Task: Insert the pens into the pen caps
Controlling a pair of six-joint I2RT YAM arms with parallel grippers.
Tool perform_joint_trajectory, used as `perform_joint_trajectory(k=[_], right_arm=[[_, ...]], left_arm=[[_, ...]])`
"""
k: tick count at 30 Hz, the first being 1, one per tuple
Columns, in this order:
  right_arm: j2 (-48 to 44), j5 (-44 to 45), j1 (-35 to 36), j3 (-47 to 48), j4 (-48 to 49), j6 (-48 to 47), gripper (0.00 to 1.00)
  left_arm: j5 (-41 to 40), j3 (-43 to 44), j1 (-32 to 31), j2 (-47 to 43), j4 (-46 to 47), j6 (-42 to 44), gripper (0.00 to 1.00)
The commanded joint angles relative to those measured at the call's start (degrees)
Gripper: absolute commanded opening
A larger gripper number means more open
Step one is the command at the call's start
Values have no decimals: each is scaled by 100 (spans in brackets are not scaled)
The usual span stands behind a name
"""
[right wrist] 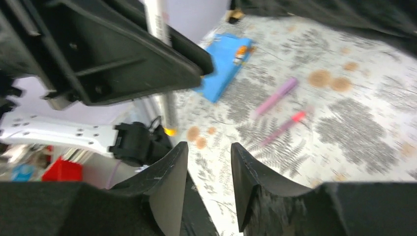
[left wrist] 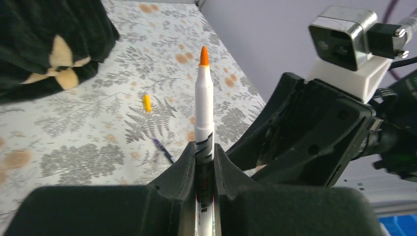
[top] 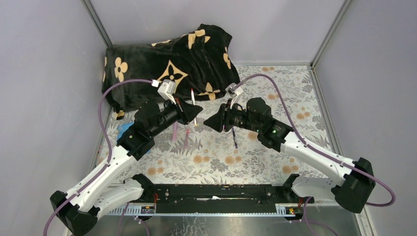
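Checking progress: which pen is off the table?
The white pen, orange-tipped, held by the left gripper; the pink pen, red pen and dark blue pen lie on the table.

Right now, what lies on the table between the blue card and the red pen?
The lilac-pink pen lies between the blue card and the red pen, clear in the right wrist view.

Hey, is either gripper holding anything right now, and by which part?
The left gripper holds the white pen by its barrel, well behind the orange tip. The right gripper is open and empty.
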Motion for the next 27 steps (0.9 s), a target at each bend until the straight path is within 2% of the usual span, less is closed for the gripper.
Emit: perform_joint_trajectory(k=[1,4,6,9,13,21,27], right_arm=[[-447,1834,33,437,-1621,-725,46],[-330,3111,-64,692,-2559,-873,49],[-113,3503,-279,882,-3074,-898,49],[254,3220,-933,1015,-3360,-727,49],[806,2867,-1582,1132,-3254,-364,50],[2435,3034,-2060,1909,-3371,73,50],[3505,2970,-2199,2522,-3471,-14,49]], left_arm=[[-728,304,26,-254,-410,543,1],[-1057,344,35,-431,-603,730,1],[-1263,368,50,-551,-736,836,1],[-1459,373,68,-706,-854,924,0],[-1365,392,90,-846,-986,1072,0],[-1245,321,103,-990,-1209,1019,0],[-1221,234,107,-1049,-1325,928,0]])
